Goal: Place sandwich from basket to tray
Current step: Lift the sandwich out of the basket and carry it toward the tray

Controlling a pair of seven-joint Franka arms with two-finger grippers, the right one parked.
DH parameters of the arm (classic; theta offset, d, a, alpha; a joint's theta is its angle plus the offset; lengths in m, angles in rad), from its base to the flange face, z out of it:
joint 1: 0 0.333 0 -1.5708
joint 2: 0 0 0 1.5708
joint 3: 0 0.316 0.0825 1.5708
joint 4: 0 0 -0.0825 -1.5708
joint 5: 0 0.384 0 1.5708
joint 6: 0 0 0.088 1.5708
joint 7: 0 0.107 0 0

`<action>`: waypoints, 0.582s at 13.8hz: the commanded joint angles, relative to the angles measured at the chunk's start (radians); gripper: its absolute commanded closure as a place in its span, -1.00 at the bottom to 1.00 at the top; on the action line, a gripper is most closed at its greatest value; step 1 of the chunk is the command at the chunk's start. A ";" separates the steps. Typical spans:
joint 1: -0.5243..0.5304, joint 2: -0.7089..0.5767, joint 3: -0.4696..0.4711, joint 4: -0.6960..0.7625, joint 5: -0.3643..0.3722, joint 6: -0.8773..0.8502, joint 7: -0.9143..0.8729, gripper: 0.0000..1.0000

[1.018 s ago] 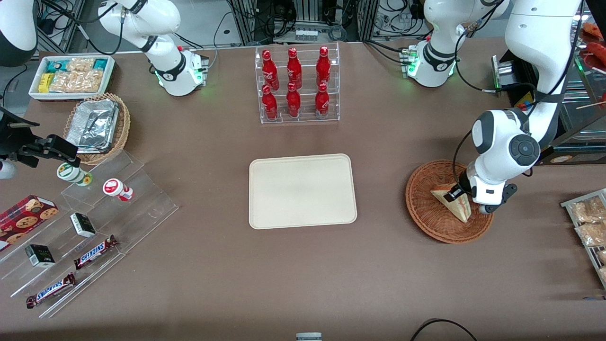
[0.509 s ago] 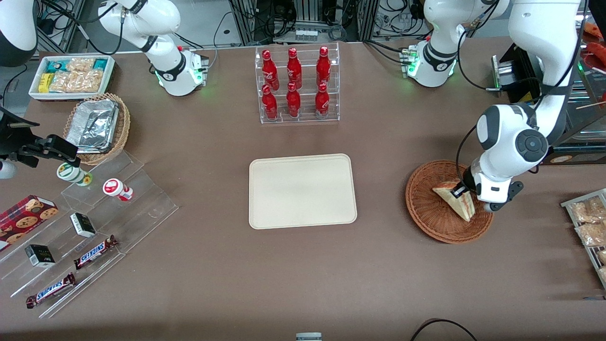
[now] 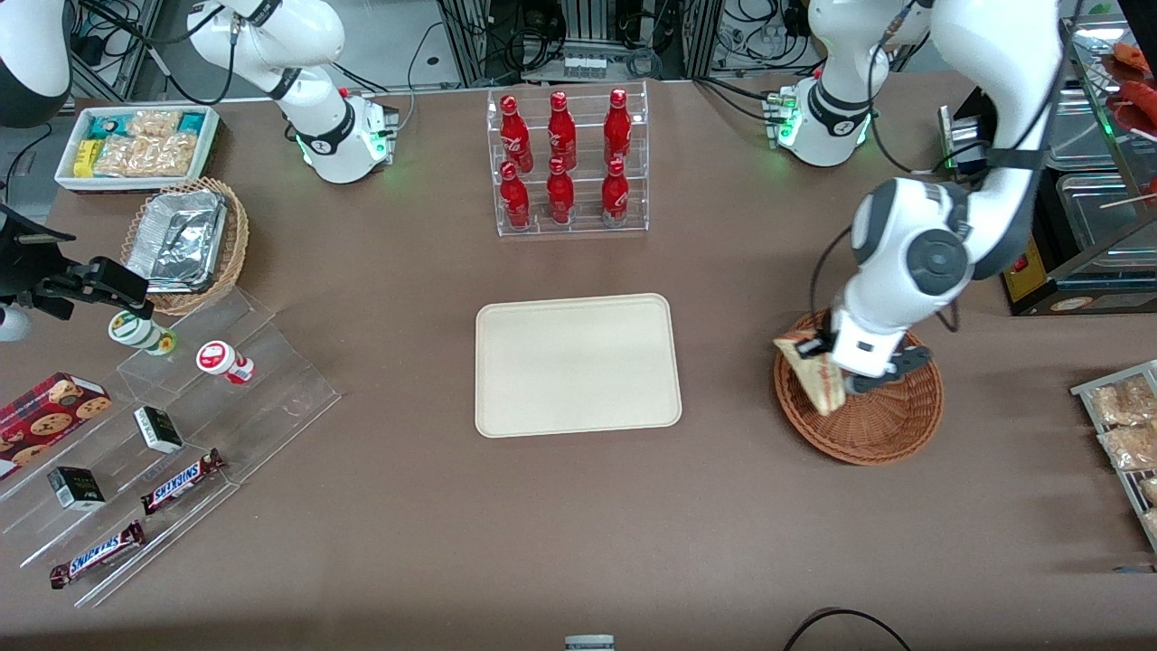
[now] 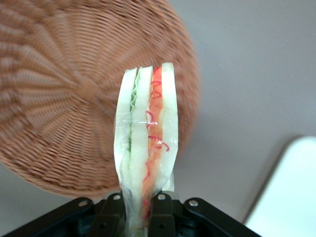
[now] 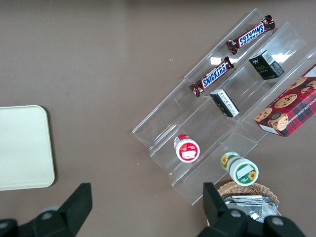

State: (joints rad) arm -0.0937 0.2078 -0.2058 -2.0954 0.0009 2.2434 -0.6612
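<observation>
My gripper (image 3: 833,363) is shut on the sandwich (image 3: 819,383), a pale bread wedge with red, orange and green layers on its cut edge (image 4: 146,138). It hangs in the air over the rim of the round reddish-brown wicker basket (image 3: 868,432) on the side toward the tray. In the left wrist view the black fingers (image 4: 163,217) pinch the wedge's base, with the basket (image 4: 59,98) below it holding nothing. The cream-beige tray (image 3: 578,364) lies flat mid-table toward the parked arm and holds nothing; a corner of the tray (image 4: 291,197) also shows in the left wrist view.
A clear rack of red bottles (image 3: 568,163) stands farther from the front camera than the tray. Toward the parked arm's end are stepped acrylic shelves with snacks (image 3: 181,434), a tan basket with foil containers (image 3: 185,240) and a white bin (image 3: 136,145). Packets (image 3: 1121,425) lie at the working arm's end.
The gripper has lifted the sandwich off the basket floor and carried it toward the tray, from the basket's middle to over its rim. The arm's wrist has swung the same way.
</observation>
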 commanded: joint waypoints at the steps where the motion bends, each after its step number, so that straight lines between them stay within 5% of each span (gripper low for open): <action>1: -0.081 0.044 0.006 0.067 0.013 -0.025 0.009 1.00; 8: -0.303 0.263 0.008 0.398 0.014 -0.175 -0.064 1.00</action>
State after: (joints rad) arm -0.3501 0.3765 -0.2100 -1.8301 0.0008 2.1207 -0.7062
